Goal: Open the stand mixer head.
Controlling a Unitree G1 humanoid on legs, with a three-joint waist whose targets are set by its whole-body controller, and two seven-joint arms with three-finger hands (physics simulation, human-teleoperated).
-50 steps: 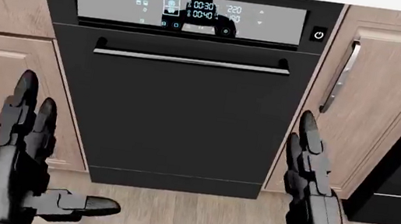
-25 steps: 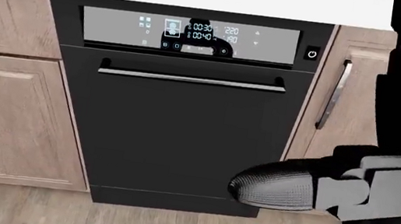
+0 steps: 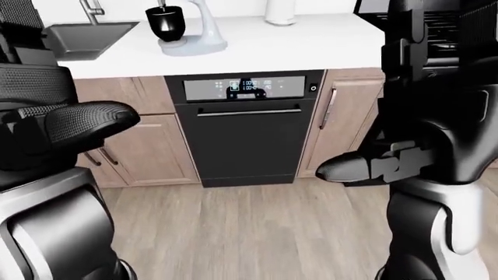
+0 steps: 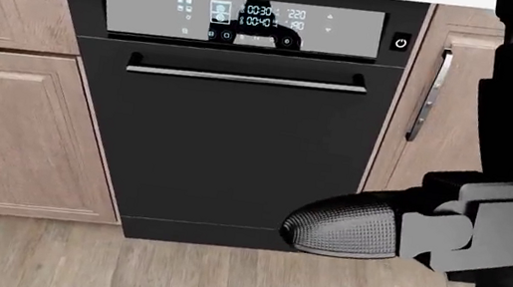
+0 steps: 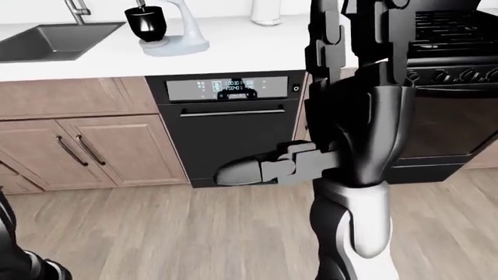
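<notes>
The stand mixer (image 3: 198, 32) is light grey with a black bowl (image 3: 165, 22). It stands on the white counter (image 3: 311, 44) at the top of the left-eye view, above the dishwasher's left side, and its head is cut off by the picture's top edge. My right hand (image 5: 311, 99) is raised close to the cameras with fingers upright and thumb (image 4: 340, 229) pointing left; it is open and empty. My left hand (image 3: 54, 76) is raised at the left edge, open and empty. Both hands are well short of the mixer.
A black dishwasher (image 4: 237, 141) with a lit panel and bar handle sits under the counter, between wooden cabinets (image 4: 7, 124). A sink (image 3: 82, 36) lies left of the mixer. A black stove (image 5: 451, 26) with its oven stands at the right. A white canister (image 3: 280, 11) stands on the counter.
Both hands rose from low in the head view; the left one left that view and the right now fills its right side. The picture also shifted slightly up since half a second ago.
</notes>
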